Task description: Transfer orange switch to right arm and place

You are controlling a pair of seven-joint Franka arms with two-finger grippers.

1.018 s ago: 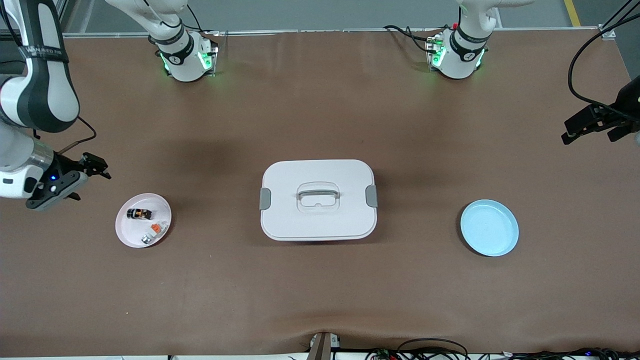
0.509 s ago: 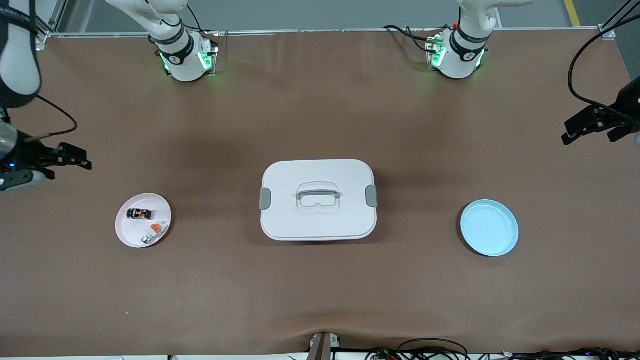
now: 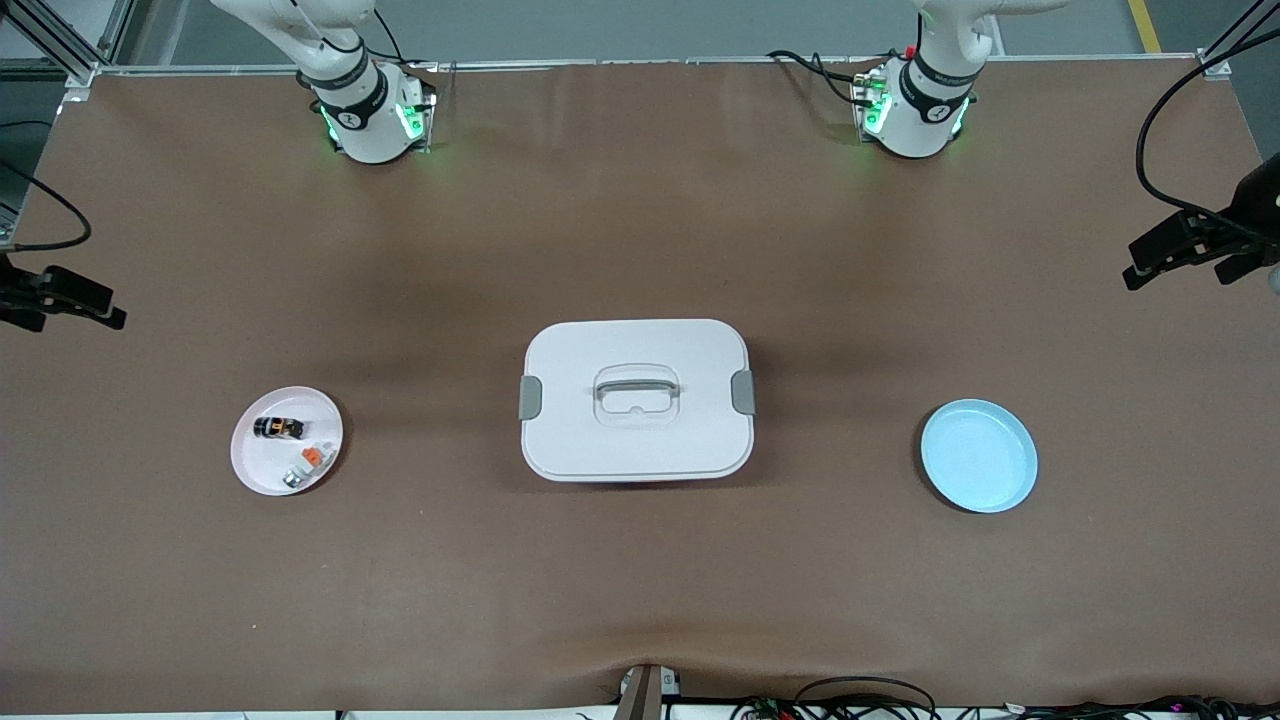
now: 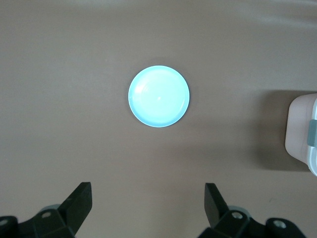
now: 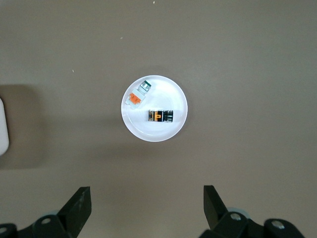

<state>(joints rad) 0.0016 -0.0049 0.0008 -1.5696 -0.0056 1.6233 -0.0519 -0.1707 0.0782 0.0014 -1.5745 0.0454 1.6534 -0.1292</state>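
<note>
While both grippers, left gripper [image 4: 147, 208] and right gripper [image 5: 147, 208], hover with jaws open, the orange switch [image 5: 160, 116] lies in the white plate.

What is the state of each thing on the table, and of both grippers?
orange switch: lying in white plate, not held.
grey-white piece: lying in same plate.
blue plate: empty.
lidded box: closed.
left gripper: open, holding nothing.
right gripper: open, holding nothing.

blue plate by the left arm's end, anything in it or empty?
Empty. The blue plate shows only bare glossy surface in the left wrist view, and the front view shows nothing on it either.
</note>
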